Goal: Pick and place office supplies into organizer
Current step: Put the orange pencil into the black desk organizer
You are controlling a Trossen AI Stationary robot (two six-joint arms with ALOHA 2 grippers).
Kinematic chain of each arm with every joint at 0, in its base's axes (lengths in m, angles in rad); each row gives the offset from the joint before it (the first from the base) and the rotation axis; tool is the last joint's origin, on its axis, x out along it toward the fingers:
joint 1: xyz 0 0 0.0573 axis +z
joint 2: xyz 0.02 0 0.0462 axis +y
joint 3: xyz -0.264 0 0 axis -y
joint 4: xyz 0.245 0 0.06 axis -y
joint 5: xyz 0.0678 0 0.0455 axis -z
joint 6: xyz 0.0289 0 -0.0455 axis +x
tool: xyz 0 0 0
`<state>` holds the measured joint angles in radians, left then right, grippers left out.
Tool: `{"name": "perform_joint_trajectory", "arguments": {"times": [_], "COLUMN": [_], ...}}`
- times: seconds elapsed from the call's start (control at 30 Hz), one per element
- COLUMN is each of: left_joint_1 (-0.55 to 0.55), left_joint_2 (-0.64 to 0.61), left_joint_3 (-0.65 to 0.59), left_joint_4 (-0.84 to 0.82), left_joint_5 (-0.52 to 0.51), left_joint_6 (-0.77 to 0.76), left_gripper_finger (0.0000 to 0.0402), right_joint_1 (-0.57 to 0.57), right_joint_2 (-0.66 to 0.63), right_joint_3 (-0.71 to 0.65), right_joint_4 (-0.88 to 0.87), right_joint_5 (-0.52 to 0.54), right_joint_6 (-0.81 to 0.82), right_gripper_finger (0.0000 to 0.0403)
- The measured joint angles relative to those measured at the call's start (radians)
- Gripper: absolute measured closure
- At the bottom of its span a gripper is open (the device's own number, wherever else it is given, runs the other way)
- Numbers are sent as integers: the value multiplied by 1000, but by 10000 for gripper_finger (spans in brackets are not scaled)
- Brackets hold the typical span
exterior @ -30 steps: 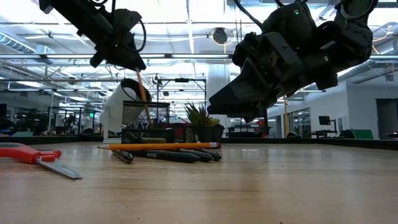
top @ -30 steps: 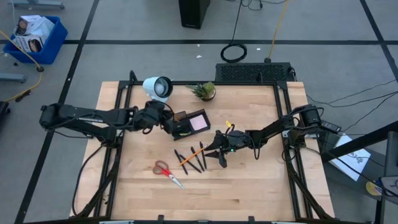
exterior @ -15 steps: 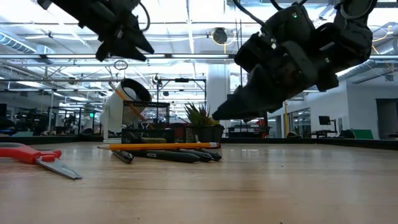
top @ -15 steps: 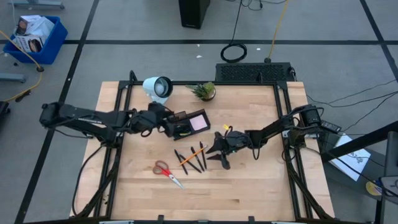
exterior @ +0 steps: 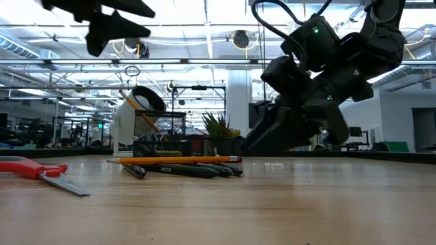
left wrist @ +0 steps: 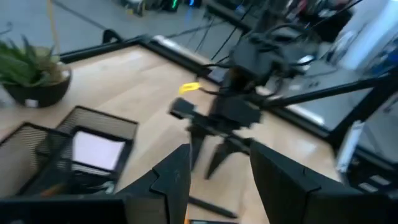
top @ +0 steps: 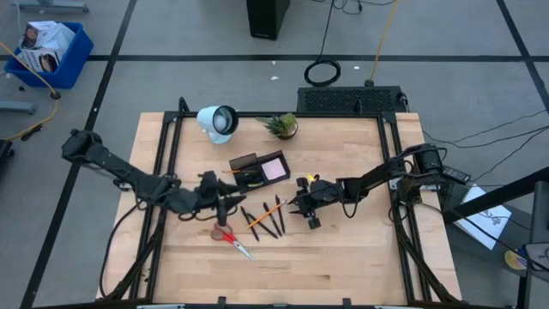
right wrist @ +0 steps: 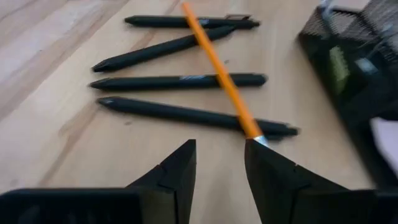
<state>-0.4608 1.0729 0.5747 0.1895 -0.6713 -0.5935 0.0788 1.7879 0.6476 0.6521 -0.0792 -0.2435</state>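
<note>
High view puts the loose pens (top: 268, 220) and the orange pencil (top: 264, 214) in a small fan at the middle of the counter (top: 343, 257), with the right pincer (top: 302, 206) just beside them on the side away from the scissors (top: 230, 238). The right wrist view shows the four black pens lying roughly side by side, and the orange pencil lying slantwise over them with its metal end toward the pincer's fingers (right wrist: 171, 171), which stand a little apart and hold nothing. So the pencil's long axis runs nearly away from that pincer, and I judge it would need little or no turn to close across the shaft. The left pincer (top: 221, 203) hangs above the counter between the organizer (top: 257, 170) and the scissors, its jaws parted and empty, about as near to the pens from the other side. The organizer sits just behind the pens, with a pink note pad (top: 274, 168) in one compartment. Farther back stand a white lamp (top: 216, 121) and a potted plant (top: 282, 126). The counter is pale bare wood, and beyond it is a large lit workshop.
</note>
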Motion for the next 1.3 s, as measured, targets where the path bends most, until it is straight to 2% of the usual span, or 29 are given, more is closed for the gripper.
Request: {"name": "perform_joint_trajectory", "arguments": {"times": [0.2, 0.4, 0.6, 0.73, 1.3], "left_joint_1": [-105, -131, -131, -131, -134], "left_joint_2": [1, 1, 1, 1, 1], "left_joint_3": [-104, -170, -173, -173, -173], "left_joint_4": [197, 293, 304, 322, 339], "left_joint_5": [-67, -72, -73, -73, -64], "left_joint_6": [8, 6, 12, 13, 31], "left_gripper_finger": [231, 231, 231, 231, 231], "right_joint_1": [-71, -137, -147, -145, -148], "right_joint_2": [-1, 0, 8, 20, 130], "right_joint_3": [0, 4, 5, 20, 46], "right_joint_4": [32, 32, 39, 44, 78], "right_joint_5": [-48, -185, -190, -240, -211], "right_joint_6": [-12, 13, 15, 22, -6], "right_gripper_finger": [277, 277, 277, 277, 277]}}
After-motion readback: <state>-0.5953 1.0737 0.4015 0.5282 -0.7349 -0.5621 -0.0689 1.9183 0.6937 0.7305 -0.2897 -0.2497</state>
